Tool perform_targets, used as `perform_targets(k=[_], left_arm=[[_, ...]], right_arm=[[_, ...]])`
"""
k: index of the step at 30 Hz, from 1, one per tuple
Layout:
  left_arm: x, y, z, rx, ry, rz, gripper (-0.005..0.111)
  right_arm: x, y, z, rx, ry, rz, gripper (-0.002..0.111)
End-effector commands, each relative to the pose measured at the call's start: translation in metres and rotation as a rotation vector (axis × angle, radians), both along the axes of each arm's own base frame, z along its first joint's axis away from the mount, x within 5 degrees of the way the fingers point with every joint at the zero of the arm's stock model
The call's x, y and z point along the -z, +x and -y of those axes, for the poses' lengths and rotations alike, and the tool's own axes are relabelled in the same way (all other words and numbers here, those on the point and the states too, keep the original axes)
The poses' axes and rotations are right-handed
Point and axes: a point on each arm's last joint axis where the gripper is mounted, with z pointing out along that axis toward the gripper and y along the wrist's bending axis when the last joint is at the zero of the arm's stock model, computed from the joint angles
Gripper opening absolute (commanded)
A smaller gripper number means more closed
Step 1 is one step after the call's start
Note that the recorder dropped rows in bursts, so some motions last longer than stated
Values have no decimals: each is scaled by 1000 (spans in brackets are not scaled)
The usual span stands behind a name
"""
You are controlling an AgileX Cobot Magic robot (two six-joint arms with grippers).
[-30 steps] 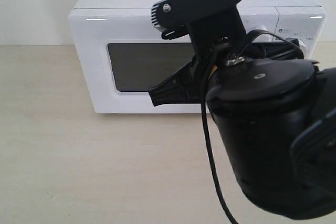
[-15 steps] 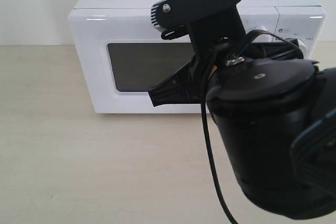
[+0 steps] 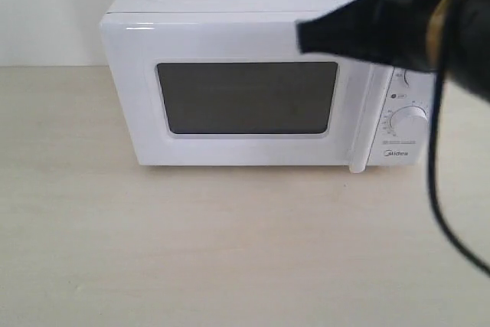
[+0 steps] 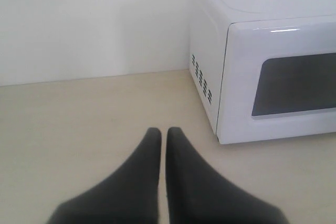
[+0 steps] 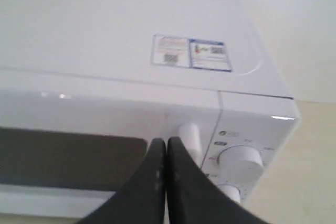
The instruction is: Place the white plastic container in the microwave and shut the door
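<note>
Pale tabletop [image 3: 191, 250] against a plain wall. The microwave [image 3: 230, 32] stands on it with the door [image 3: 245, 97] shut. The white plastic container appears in no view and may be inside. The right end effector [image 5: 166, 143], clenched and empty, is the nearer one, with the upright bar handle [image 5: 190, 135] just beyond its tips. The left end effector [image 4: 160, 132], also clenched and empty, hangs off the microwave's vented side.

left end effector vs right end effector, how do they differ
The left end effector hangs over the table beside the microwave's vented side; the right end effector is high at its front, by handle and knobs. The exterior view shows only the right end effector, not the left. Both are shut and empty.
</note>
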Motion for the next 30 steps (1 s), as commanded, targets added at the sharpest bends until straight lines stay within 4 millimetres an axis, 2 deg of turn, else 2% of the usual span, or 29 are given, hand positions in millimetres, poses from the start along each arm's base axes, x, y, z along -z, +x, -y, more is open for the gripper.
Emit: perform_targets(k=[1,3,7,13,16,22,28,30], left_arm=[[0,0,0,4,-8,12,4],[0,0,0,4,-8,12,4],[0,0,0,4,-8,12,4],[0,0,0,4,-8,12,4],[0,0,0,4,-8,12,4],[0,0,0,4,-8,12,4],[0,0,0,4,-8,12,4],[0,0,0,4,-8,12,4]], right_arm=[[-27,2,40,0,151,32,0],[-37,0,55,-64,178,50,0],[-42,-14,82,-218,151,167,0],[-11,-51,133,-145,205,269,0],[7,-71,150,-68,252,301,0],[20,-97,164,-17,258,369,0],[21,-100,164,-27,245,365,0],[25,-99,163,-40,190,326,0]])
